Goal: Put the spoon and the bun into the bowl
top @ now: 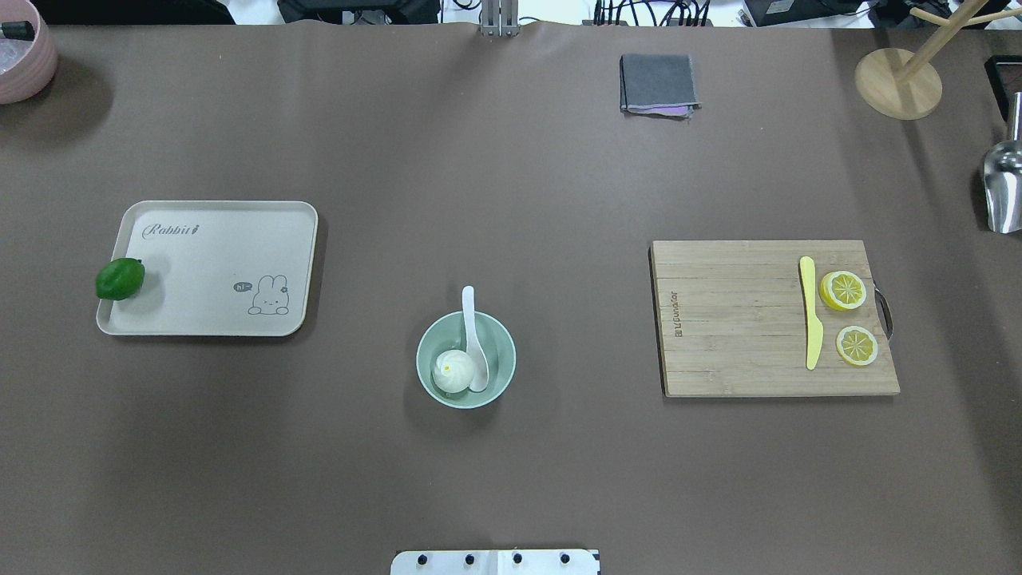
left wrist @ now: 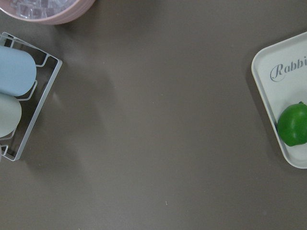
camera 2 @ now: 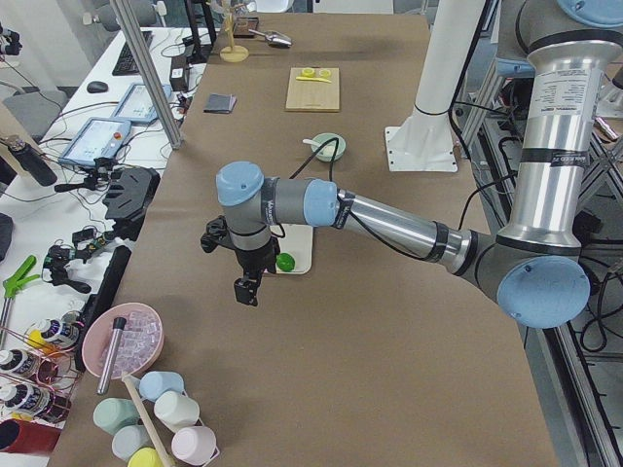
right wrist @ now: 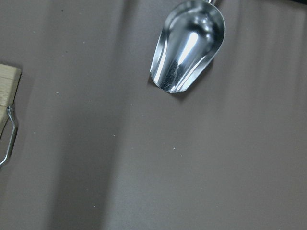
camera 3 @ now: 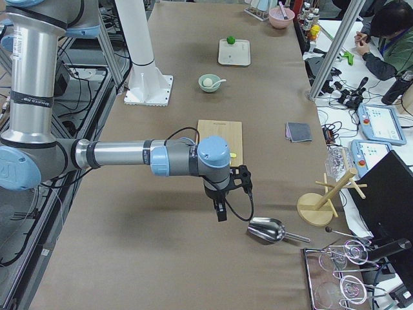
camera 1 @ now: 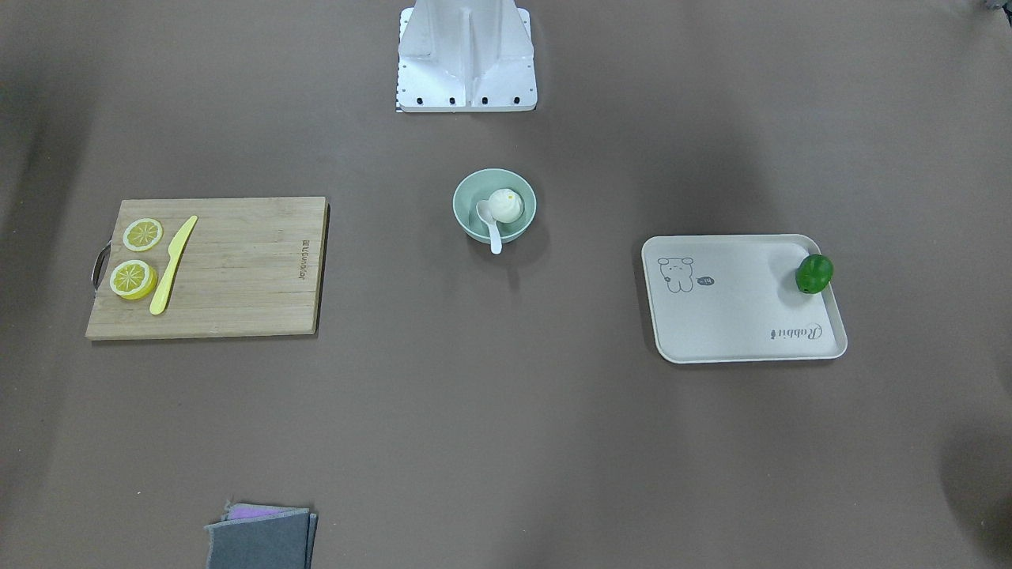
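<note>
The mint-green bowl (top: 501, 350) stands on the table in front of the robot base, also in the front-facing view (camera 1: 519, 229). The white bun (top: 452, 372) with its yellow dot sits inside it (camera 1: 506, 205). The white spoon (top: 471, 331) lies with its scoop in the bowl beside the bun and its handle over the rim (camera 1: 493, 235). My left gripper (camera 2: 248, 290) hangs over the table's left end, far from the bowl. My right gripper (camera 3: 221, 213) hangs over the right end. Both show only in side views, so I cannot tell if they are open or shut.
A wooden cutting board (top: 734, 319) holds two lemon slices (top: 844, 290) and a yellow knife (top: 810, 323). A cream tray (top: 215, 271) has a green lime (top: 120, 279) at its edge. A grey cloth (top: 657, 83), metal scoop (right wrist: 188, 45), pink bowl (top: 24, 60) and cup rack (left wrist: 21, 100) lie around.
</note>
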Tool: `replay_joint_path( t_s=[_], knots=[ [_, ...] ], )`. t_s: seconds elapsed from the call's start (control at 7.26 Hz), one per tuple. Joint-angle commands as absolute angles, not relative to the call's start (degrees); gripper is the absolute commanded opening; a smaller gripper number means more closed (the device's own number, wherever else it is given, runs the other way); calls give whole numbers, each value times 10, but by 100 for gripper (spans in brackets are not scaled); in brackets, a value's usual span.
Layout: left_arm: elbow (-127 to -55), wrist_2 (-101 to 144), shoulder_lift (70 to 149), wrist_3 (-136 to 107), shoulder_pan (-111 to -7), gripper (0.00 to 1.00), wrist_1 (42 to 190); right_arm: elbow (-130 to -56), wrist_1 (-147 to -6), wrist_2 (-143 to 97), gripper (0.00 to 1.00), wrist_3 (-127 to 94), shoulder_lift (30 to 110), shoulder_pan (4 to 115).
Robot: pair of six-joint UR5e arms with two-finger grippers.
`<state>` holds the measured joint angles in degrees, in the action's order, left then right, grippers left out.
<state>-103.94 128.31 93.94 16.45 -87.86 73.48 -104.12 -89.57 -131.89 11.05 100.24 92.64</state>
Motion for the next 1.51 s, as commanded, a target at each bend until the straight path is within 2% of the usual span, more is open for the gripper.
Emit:
replay_joint_path(
  t_s=[0.0, 1.38],
  knots=[
    [-1044, 1276, 939, 161, -880, 98, 735, -1042, -895, -1318, 100, 113, 1009, 933],
    [-1076, 1277, 920, 163, -882, 98, 733, -1028, -899, -1332, 100, 118, 1034, 933]
  ],
)
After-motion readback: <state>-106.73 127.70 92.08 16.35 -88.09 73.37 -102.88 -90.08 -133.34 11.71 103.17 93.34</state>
